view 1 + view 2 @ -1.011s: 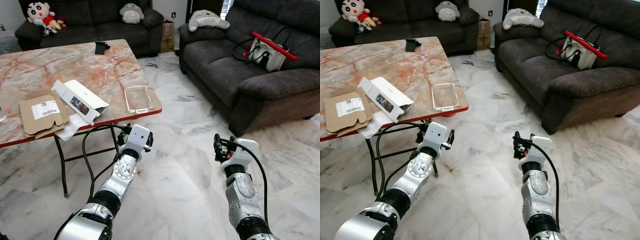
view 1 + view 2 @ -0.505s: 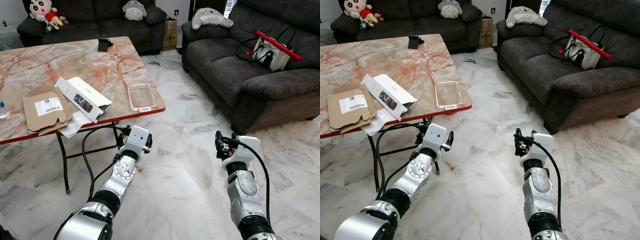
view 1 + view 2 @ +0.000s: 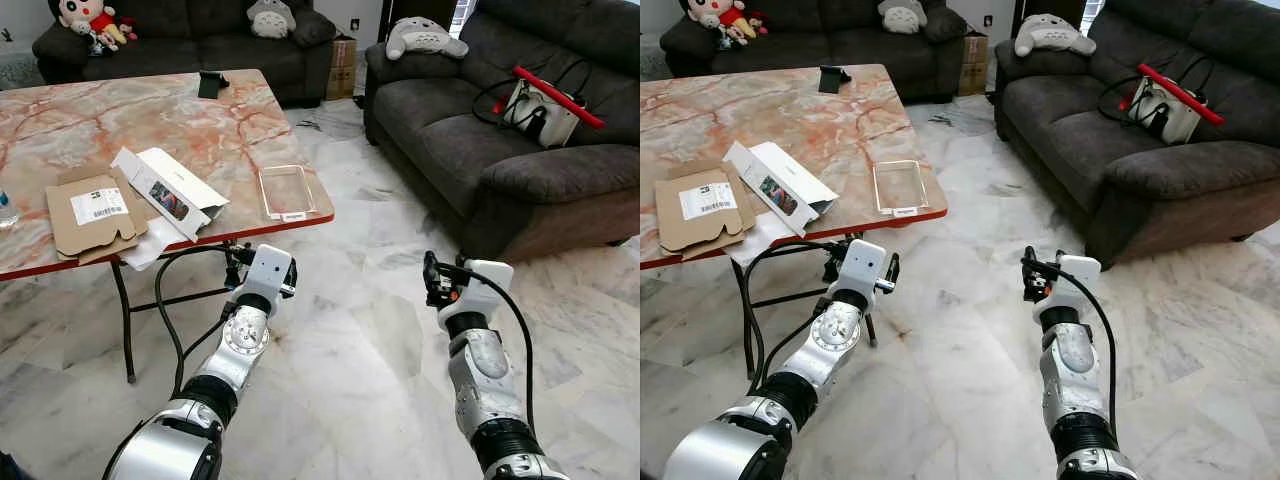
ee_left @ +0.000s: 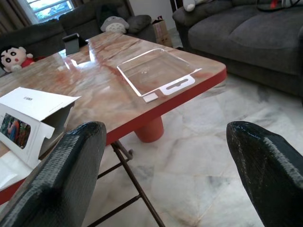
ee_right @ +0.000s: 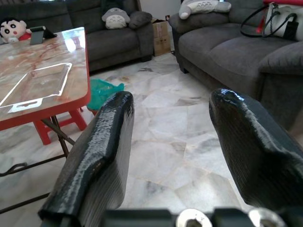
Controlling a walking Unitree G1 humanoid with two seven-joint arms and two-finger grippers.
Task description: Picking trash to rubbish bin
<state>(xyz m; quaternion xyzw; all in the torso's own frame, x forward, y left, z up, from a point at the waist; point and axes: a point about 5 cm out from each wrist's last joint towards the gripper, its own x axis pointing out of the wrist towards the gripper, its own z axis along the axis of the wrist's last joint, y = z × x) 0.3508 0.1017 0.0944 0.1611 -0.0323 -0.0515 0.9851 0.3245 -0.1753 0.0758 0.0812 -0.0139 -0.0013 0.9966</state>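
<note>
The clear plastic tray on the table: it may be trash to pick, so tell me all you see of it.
The clear plastic tray is a shallow, see-through rectangular blister shell with a raised rim and a white hang tab at its near end. It is empty and lies flat on the marble-patterned table, at the red-edged corner nearest the sofa. Nothing else touches it.

Two sofas (image 3: pixel 500 130) (image 3: pixel 180 40), three plush toys (image 3: pixel 425 37) (image 3: pixel 270 17) (image 3: pixel 85 15), one table (image 3: pixel 120 120), several boxes (image 3: pixel 165 190) (image 3: pixel 92 210), one clear tray (image 3: pixel 287 191).

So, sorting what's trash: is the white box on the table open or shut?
Open. The white box lies flat on the table with its end flap lifted, dark interior showing.
</note>
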